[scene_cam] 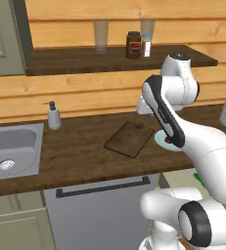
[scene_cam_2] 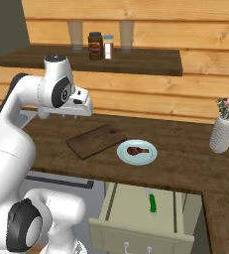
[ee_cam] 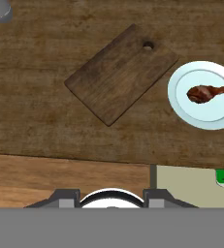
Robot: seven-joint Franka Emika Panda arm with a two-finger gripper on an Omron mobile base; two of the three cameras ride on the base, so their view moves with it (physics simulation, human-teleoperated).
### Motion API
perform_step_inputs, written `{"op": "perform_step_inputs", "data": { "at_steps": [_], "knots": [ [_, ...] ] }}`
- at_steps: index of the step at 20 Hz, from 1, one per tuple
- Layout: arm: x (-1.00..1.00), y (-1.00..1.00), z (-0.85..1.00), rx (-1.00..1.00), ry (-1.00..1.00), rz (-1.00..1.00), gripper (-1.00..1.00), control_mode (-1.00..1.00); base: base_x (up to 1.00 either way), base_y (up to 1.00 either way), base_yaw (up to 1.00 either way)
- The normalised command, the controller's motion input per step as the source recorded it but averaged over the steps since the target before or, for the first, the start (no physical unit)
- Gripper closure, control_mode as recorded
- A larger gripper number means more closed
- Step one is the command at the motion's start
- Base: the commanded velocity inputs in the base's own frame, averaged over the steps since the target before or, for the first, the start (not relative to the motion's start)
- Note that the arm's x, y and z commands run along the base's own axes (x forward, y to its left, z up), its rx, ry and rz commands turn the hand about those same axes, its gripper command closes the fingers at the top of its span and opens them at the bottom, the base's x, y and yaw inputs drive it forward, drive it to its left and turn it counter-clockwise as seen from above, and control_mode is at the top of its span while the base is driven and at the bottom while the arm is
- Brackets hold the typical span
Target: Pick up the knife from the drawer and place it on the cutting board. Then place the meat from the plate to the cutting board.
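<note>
Knife [scene_cam_2: 152,203] seen lying in open drawer [scene_cam_2: 136,218]. Meat [scene_cam_2: 137,150] rests on plate [scene_cam_2: 121,153] beside bare cutting board [scene_cam_2: 97,140]. Gripper [scene_cam_2: 76,117] held above counter [scene_cam_2: 185,158], nothing gripped; jaws open.

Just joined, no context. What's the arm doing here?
Nothing is picked up yet. The arm's tool hangs above the counter near the cutting board, which is bare. The knife lies in the open drawer below the counter edge, and the meat sits on the plate just beside the board. The pictures show that the tool is open.
</note>
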Motion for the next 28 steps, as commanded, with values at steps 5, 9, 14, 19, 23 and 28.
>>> {"op": "perform_step_inputs", "data": {
  "at_steps": [5, 9, 14, 19, 23, 28],
  "knots": [
    [0.0, 0.0, 0.0, 0.0, 0.0, 0.0, -1.0, 1.0, 0.0, 0.0, 0.0],
    [0.0, 0.0, 0.0, 0.0, 0.0, 0.0, -1.0, 1.0, -0.03, 0.01, -0.1],
    [0.0, 0.0, 0.0, 0.0, 0.0, 0.0, -1.0, 1.0, -0.11, 0.42, -0.49],
    [0.0, 0.0, 0.0, 0.0, 0.0, 0.0, -1.0, 1.0, -0.2, 0.43, -0.59],
    [0.0, 0.0, 0.0, 0.0, 0.0, 0.0, -1.0, 1.0, -0.16, 0.47, -0.56],
    [0.0, 0.0, 0.0, 0.0, 0.0, 0.0, -1.0, 1.0, -0.15, 0.51, -0.59]
  ]
}}
